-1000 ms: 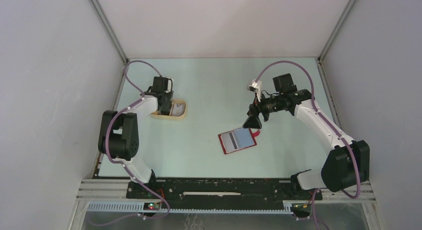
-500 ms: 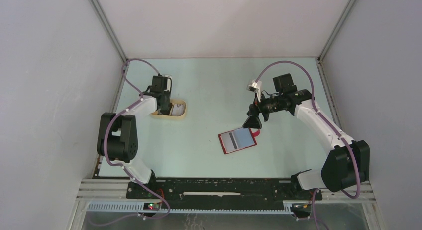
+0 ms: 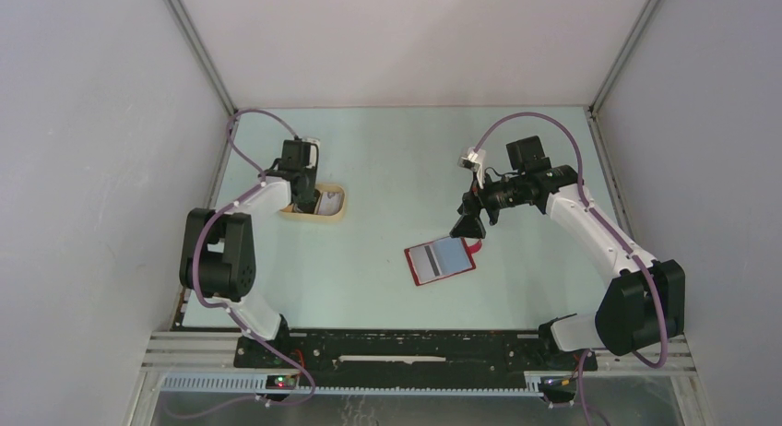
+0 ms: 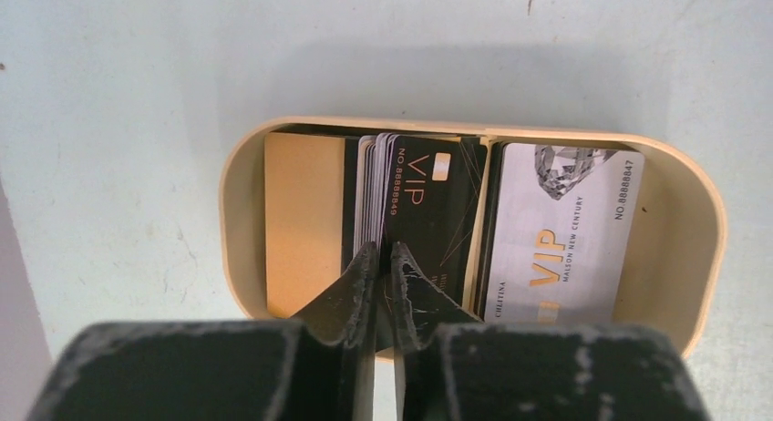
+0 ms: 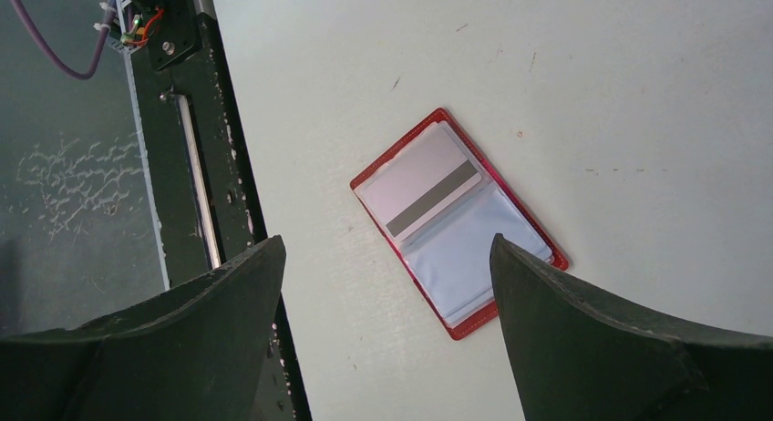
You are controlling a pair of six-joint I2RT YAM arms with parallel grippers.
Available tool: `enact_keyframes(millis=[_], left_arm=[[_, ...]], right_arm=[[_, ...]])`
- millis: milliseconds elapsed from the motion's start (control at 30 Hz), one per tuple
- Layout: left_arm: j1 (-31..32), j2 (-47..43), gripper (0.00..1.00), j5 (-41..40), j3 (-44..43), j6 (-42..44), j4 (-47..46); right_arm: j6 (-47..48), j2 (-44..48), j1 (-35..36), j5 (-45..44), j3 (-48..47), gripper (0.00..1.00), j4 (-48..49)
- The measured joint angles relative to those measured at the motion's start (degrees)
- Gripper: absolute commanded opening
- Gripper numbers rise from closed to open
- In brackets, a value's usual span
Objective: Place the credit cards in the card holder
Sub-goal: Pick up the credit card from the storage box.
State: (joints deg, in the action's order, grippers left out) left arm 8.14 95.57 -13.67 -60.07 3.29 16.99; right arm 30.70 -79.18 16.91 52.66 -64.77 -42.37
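Note:
The credit cards lie in a tan oval tray [image 4: 239,211]: a golden-brown card [image 4: 305,220] at the left, a stack topped by a black VIP card [image 4: 438,202] in the middle, and a whitish VIP card [image 4: 561,230] at the right. My left gripper [image 4: 383,252] is down in the tray [image 3: 334,214], its jaws pinched on the edge of a dark card of the stack. The red card holder [image 3: 441,260] lies open on the table, and a whitish card with a grey stripe [image 5: 421,186] sits in its left half. My right gripper [image 5: 385,241] is open and empty high over the table near the holder [image 5: 456,220].
The black base rail [image 3: 415,348] runs along the near edge of the table. The enclosure walls stand at the left, right and back. The left arm [image 3: 221,251] rises close to the left wall.
The left arm's elbow has shifted slightly to the left, with its gripper staying in the tray. The right arm and the card holder have not moved.

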Motion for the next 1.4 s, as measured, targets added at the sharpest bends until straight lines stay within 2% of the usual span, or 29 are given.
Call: enact_keyframes(millis=[100, 1000, 1400], left_arm=[[0.0, 0.0, 0.0, 0.5, 0.0, -0.2, -0.2], [-0.1, -4.2, 0.0, 5.4, 0.5, -0.5, -0.1], [-0.3, -10.2, 0.0, 7.1, 4.1, -3.8, -0.6]], right_arm=[[0.0, 0.0, 0.0, 0.0, 0.0, 0.92, 0.0], [0.1, 0.0, 0.0, 0.2, 0.0, 0.92, 0.0], [0.0, 0.0, 0.0, 0.3, 0.0, 0.92, 0.0]])
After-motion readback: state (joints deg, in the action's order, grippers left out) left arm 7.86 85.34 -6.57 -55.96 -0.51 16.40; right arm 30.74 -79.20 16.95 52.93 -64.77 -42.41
